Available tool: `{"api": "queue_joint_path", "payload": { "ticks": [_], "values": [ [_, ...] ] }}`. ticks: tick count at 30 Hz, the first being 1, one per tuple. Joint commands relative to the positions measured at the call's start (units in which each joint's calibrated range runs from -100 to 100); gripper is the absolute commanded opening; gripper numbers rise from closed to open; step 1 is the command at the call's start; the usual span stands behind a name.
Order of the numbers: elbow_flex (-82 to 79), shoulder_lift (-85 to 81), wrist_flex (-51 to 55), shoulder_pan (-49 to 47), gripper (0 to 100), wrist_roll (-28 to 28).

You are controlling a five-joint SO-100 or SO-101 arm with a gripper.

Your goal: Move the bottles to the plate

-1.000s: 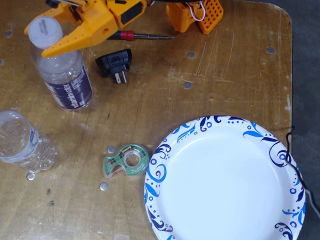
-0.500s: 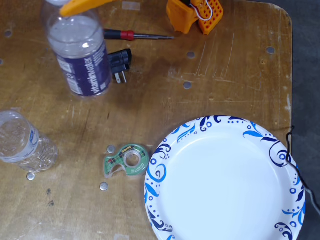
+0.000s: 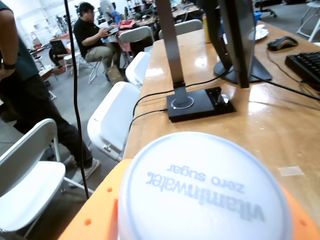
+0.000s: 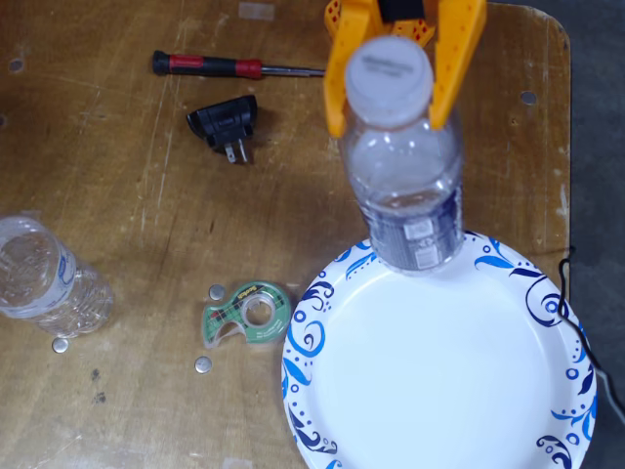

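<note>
Nearest the fixed camera is the plate point(image 4: 439, 362), filling the worktop point(image 4: 127, 195) from about four to six o'clock. Its far rim, at roughly twelve o'clock on the plate, sits under the base of the purple-label bottle point(image 4: 405, 186), which stands upright with the orange hand point(image 4: 395, 107) closed around its neck just below the white cap point(image 4: 389, 80). The wrist view confirms the grip: the cap fills the bottom of that picture between orange fingers point(image 3: 95, 210).

Whether the base rests on the rim or hangs just above it cannot be told. Either way, the bottle looks poised over the sloped edge, not the flat centre, so letting go here could leave it tilting and rolling off toward the bare wood. Crinkly thin plastic may also slip within the grip.

Further out at nine o'clock, the second bottle point(image 4: 44, 278) lies well apart from the plate, untouched. A tape dispenser point(image 4: 244, 315) sits just beside the plate's left rim and could snag that later trip. Farthest, at eleven o'clock, lie a plug adapter point(image 4: 227, 125) and a screwdriver point(image 4: 229, 66).
</note>
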State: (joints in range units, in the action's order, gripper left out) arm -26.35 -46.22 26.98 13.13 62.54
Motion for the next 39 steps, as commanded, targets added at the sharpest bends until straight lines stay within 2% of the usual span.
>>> {"api": "queue_joint_path", "payload": {
  "ticks": [1, 6, 9, 12, 26, 32, 39],
  "values": [
    [-4.37, 2.46, -11.92, -5.74, 21, 0.21],
    [-8.7, 10.9, -27.33, -9.3, 21, -0.26],
    [-8.52, 15.45, -31.5, -11.35, 21, -0.41],
    [-8.61, 18.23, -34.29, -13.29, 21, -3.18],
    [-10.14, 23.71, -33.77, -20.51, 21, -4.95],
    [-11.85, 23.97, -33.94, -19.87, 21, -7.3],
    [-13.29, 24.3, -34.55, -19.65, 21, -7.35]
  ]
}}
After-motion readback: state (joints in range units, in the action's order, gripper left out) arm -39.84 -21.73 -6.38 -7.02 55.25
